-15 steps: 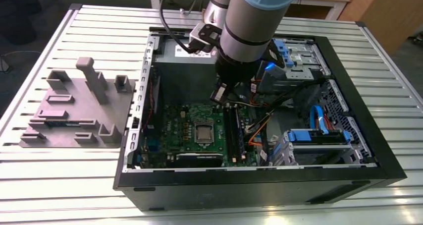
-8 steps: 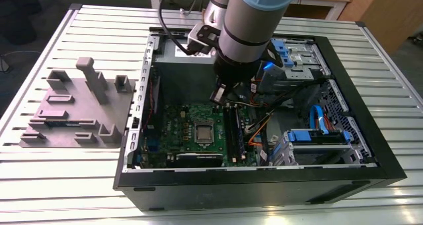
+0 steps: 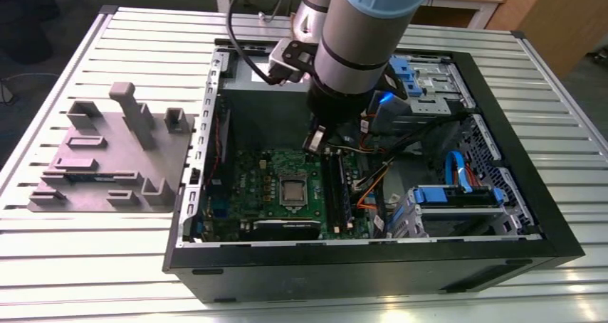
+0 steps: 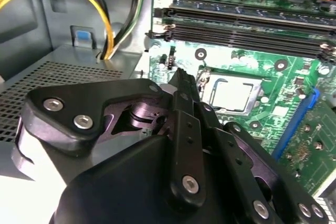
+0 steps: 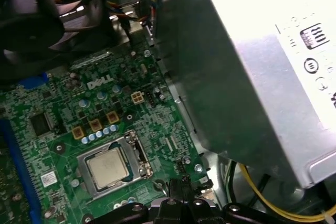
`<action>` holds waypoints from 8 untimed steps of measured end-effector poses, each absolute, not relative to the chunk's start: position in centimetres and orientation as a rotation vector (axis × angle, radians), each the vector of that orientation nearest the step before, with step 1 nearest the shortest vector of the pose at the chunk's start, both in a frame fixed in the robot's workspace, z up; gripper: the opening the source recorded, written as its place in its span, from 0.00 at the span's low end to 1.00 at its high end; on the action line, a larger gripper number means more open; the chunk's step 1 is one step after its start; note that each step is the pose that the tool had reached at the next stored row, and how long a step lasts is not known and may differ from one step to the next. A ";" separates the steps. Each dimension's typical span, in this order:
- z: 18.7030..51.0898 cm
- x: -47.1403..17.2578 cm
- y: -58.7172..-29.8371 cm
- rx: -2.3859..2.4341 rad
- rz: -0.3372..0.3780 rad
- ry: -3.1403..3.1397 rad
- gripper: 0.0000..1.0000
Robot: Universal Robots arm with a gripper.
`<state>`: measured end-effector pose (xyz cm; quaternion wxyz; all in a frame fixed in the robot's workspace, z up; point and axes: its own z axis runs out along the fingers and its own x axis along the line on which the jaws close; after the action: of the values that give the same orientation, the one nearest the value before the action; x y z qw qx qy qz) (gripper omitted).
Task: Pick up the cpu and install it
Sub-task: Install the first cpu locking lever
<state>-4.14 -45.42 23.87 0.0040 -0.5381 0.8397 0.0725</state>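
Silvery-grey cpu [image 5: 107, 167]: lies flat in its socket on the green motherboard [image 3: 275, 195], centre of the exterior view, so you can judge it already seated. Gripper [image 4: 181, 77]: fingers pressed together, holding nothing, poised just beside the socket. Computer case [image 3: 380, 266]: lies on its side, open side up, so you reach in from above. Surface: ribbed metal table [image 3: 85, 266]; grey fixture block [image 3: 109, 159] at left.
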 end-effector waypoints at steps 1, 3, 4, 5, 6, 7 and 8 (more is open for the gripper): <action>23.8 -4.1 -45.5 -1.690 0.223 2.632 0.10; 23.8 -4.2 -45.5 -1.703 0.221 2.626 0.10; 23.8 -4.2 -45.6 -1.712 0.221 2.620 0.10; 23.8 -4.2 -45.6 -1.723 0.221 2.614 0.10; 23.8 -4.2 -45.6 -1.734 0.221 2.608 0.10; 23.8 -4.3 -45.7 -1.743 0.220 2.602 0.10; 23.8 -4.3 -45.8 -1.748 0.219 2.597 0.10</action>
<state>-4.33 -45.84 23.80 0.0017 -0.5568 0.8277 0.0699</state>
